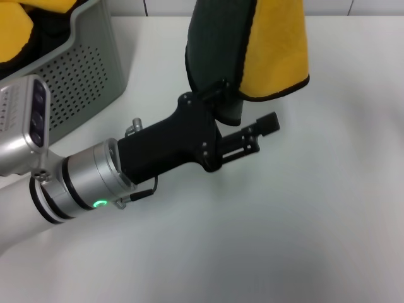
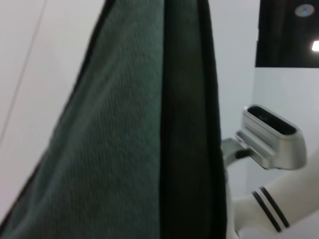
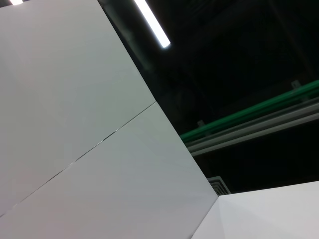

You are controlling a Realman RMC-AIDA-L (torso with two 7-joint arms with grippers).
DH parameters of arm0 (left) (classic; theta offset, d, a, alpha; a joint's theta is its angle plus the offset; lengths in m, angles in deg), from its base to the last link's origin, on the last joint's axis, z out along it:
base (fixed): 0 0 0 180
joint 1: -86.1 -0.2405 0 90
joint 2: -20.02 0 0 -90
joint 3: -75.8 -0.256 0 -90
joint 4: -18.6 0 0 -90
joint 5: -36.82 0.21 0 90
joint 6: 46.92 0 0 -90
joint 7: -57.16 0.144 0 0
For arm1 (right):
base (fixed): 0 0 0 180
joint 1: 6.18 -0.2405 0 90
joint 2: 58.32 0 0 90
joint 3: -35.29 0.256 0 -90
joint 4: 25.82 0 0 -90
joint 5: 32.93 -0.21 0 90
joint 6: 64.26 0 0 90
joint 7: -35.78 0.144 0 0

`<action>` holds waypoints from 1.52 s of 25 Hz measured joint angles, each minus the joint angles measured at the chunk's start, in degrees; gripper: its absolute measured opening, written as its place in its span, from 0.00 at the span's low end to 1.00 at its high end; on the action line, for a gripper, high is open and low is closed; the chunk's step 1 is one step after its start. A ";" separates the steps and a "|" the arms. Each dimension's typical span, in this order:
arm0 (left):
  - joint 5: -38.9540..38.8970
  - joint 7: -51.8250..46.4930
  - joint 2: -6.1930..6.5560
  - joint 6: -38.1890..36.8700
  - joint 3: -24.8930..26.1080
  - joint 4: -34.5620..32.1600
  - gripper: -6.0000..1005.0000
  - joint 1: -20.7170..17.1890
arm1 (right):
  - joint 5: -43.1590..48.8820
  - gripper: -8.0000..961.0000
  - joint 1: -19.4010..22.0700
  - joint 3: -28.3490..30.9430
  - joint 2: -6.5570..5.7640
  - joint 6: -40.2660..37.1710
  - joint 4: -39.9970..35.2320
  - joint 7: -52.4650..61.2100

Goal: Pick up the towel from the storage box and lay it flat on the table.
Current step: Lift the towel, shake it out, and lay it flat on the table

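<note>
One towel (image 1: 252, 44) hangs in the still-closing left claw (image 1: 237, 126) (clear of the storage box (image 1: 82, 69)); lower slowly, dragging it flat across the table (image 1: 315, 221).

The fleecy towel (image 1: 252, 57) shows a dark grey-green face beside a mustard-yellow one, edged in black. Left of it, the grey plastic storage box (image 1: 82, 76) has dotted perforated walls. Beneath lies the plain white table (image 1: 303, 221).
</note>
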 joint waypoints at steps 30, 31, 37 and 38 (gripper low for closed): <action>-4.80 -0.21 -0.04 -0.99 0.14 0.42 0.07 -2.73 | -0.09 0.05 1.29 0.41 0.00 -0.54 0.71 0.09; -4.80 -0.21 -0.04 -1.00 0.13 0.41 0.06 -2.73 | -0.09 0.05 1.38 0.36 0.00 -0.51 0.71 0.09; -5.18 -0.52 0.25 -3.26 0.14 -0.46 0.03 -4.12 | 0.67 0.05 2.27 -2.27 0.00 2.24 0.69 4.15; -5.41 -1.50 0.48 -4.03 0.13 -1.15 0.02 -4.91 | 0.70 0.05 2.38 -2.45 0.00 2.54 0.62 4.82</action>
